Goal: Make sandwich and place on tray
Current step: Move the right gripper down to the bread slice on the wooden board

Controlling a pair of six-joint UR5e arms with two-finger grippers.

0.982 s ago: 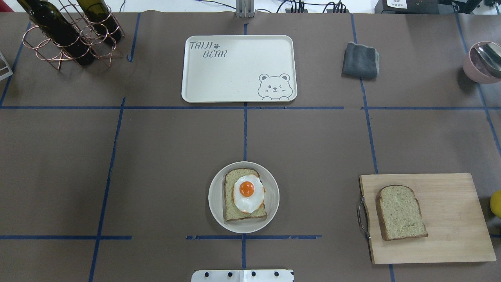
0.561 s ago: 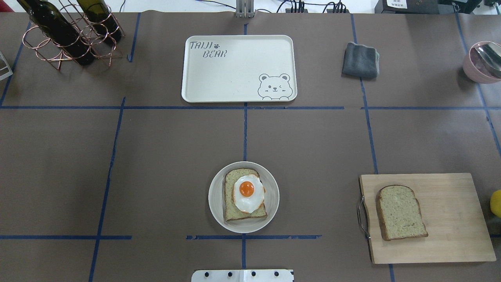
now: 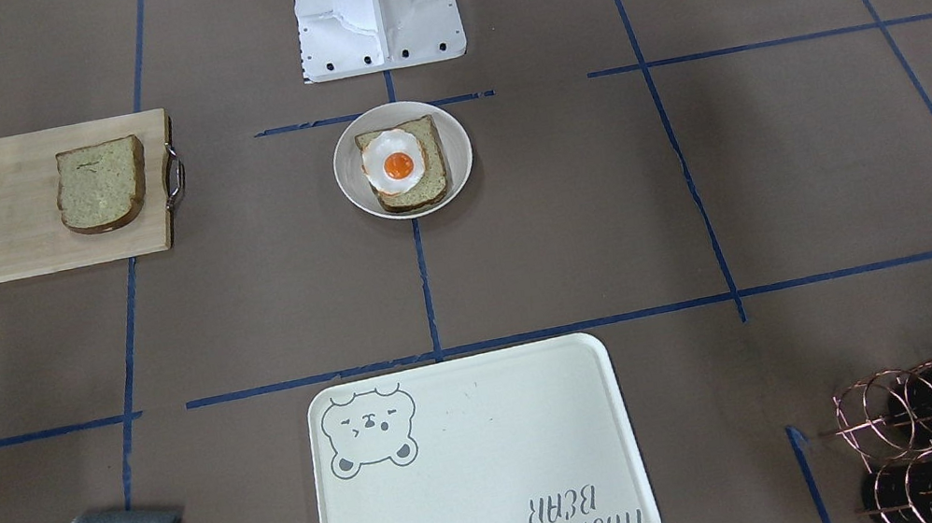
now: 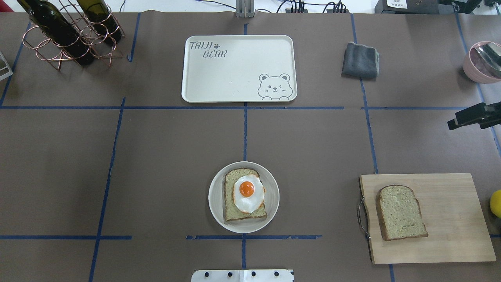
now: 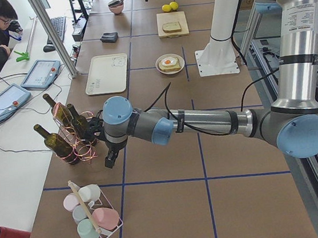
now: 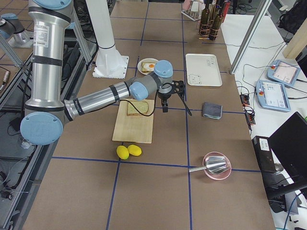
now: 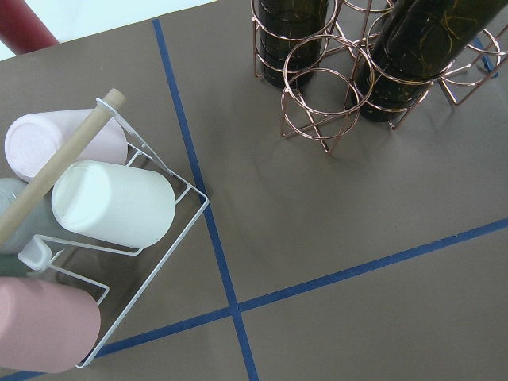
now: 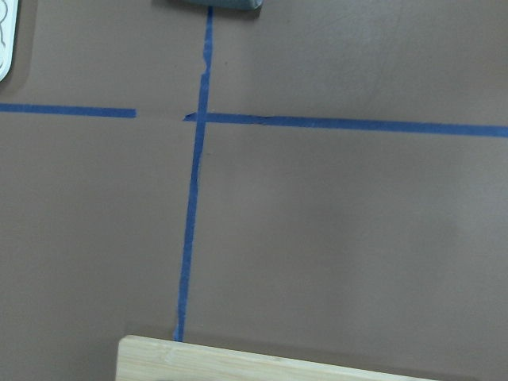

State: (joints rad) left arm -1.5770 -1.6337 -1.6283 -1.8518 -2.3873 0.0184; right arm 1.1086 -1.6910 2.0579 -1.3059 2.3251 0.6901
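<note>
One bread slice (image 4: 231, 201) lies on a small round white plate (image 4: 214, 197) with the fried egg (image 4: 248, 194) on top of it. The second bread slice (image 4: 401, 212) lies on the wooden cutting board (image 4: 450, 219). The cream tray (image 4: 235, 70) with the bear drawing holds nothing. My right gripper (image 4: 456, 123) shows at the overhead view's right edge, above the table between board and grey cloth; it also shows in the exterior right view (image 6: 165, 103), and it is open. My left gripper (image 5: 111, 159) hangs near the bottle rack, its state unclear.
A copper rack with wine bottles (image 4: 70, 33) stands at the far left. A grey cloth (image 4: 361, 59) lies right of the tray. A pink bowl with a spoon (image 4: 481, 62) and lemons (image 4: 496, 203) sit at the right edge. A cup rack (image 7: 103, 214) is under the left wrist.
My right gripper has come into the overhead view at its right edge. The bread, egg, plate, board and tray have not moved.
</note>
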